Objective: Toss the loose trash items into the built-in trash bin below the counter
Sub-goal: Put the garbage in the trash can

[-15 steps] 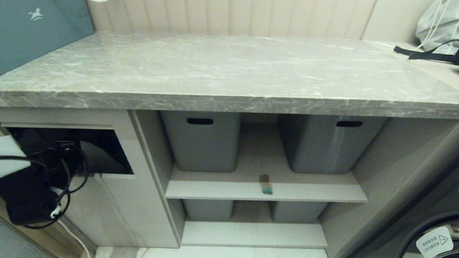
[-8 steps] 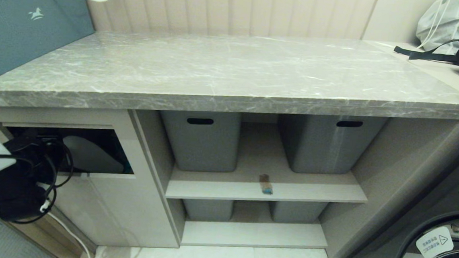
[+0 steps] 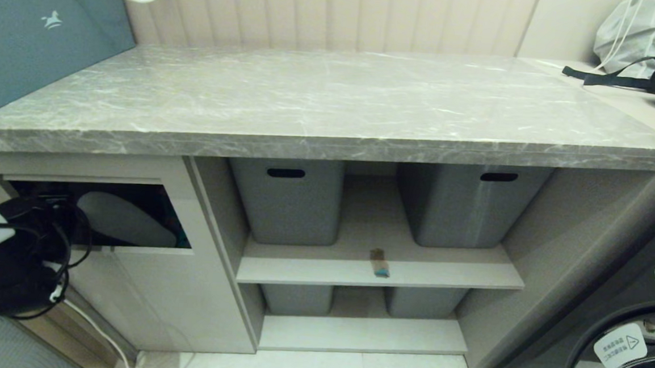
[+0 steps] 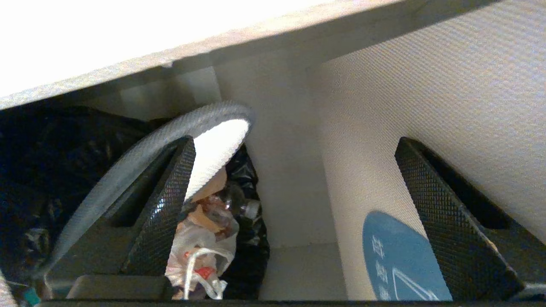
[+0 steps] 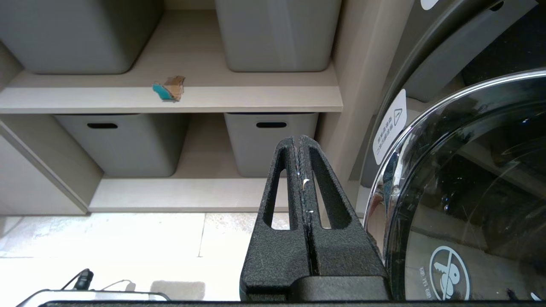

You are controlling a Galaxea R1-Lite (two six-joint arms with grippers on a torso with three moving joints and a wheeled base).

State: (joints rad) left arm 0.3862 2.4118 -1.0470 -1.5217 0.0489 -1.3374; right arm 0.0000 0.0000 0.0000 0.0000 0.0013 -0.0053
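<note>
1. The left claw (image 4: 294, 213) is seen at the mouth of the trash bin (image 3: 128, 285), under the left end of the counter (image 3: 321, 104); its two fingers (image 4: 170, 204) are spread wide and nothing is held between them.
2. The slipper (image 3: 123, 220) is seen lodged in the dark opening of the bin, its rounded end up and leaning over bagged rubbish (image 4: 204, 238); in the left wrist view it lies just beside one finger, and whether it touches that finger cannot be told.
3. The flap (image 4: 384, 140), with its round blue sticker (image 4: 396, 260), is seen pushed inward on the far side of the claw from the slipper.
4. The brown strip (image 3: 379, 263) lies near the front edge of the upper shelf (image 3: 311, 271), between two grey tubs (image 3: 286, 201), well apart from the left claw and to the robot's right of it. Its long axis runs front to back, teal end toward the robot.
5. The right claw (image 5: 302, 145) is seen pressed fully together and empty, low in front of the shelves beside the washing machine door (image 5: 460, 196).
6. The strip is judged the next item; the right claw appears nearer to it, though the left arm is the one at work.
</note>
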